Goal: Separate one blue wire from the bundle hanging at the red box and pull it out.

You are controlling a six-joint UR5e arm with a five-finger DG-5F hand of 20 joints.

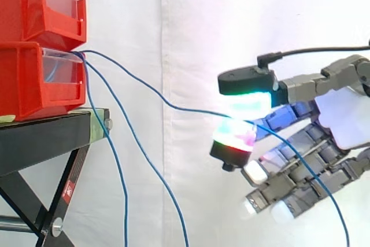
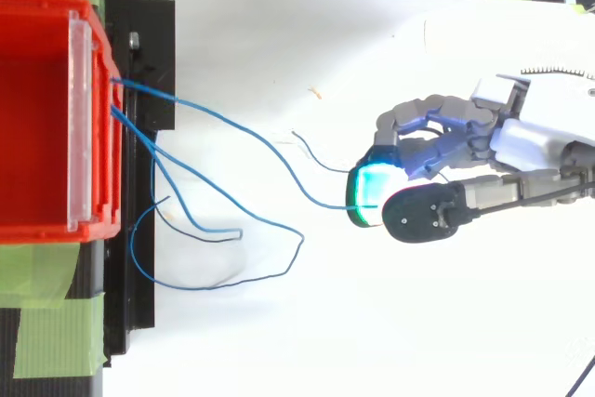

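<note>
Several thin blue wires (image 1: pixel 118 160) hang from the front of the lower red box (image 1: pixel 34 79), also seen from above as red box (image 2: pixel 46 118). One blue wire (image 1: pixel 173 103) runs out to the right, away from the rest, and passes between a glowing thumb pad (image 1: pixel 247 103) and a fingertip (image 1: pixel 234 137) of my hand (image 1: pixel 341 120). The hand is pinched on this wire (image 2: pixel 270 151), well right of the box. Past the pinch the wire drops down in front of the other fingers. In the top view my hand (image 2: pixel 521 151) holds the wire at the green pad.
A second red box (image 1: pixel 40 4) is stacked on the lower one. Both rest on a black stand (image 1: pixel 46 137) with green tape (image 2: pixel 51 341) at its edges. The other wires loop down on the white surface (image 2: pixel 223 258) below the box.
</note>
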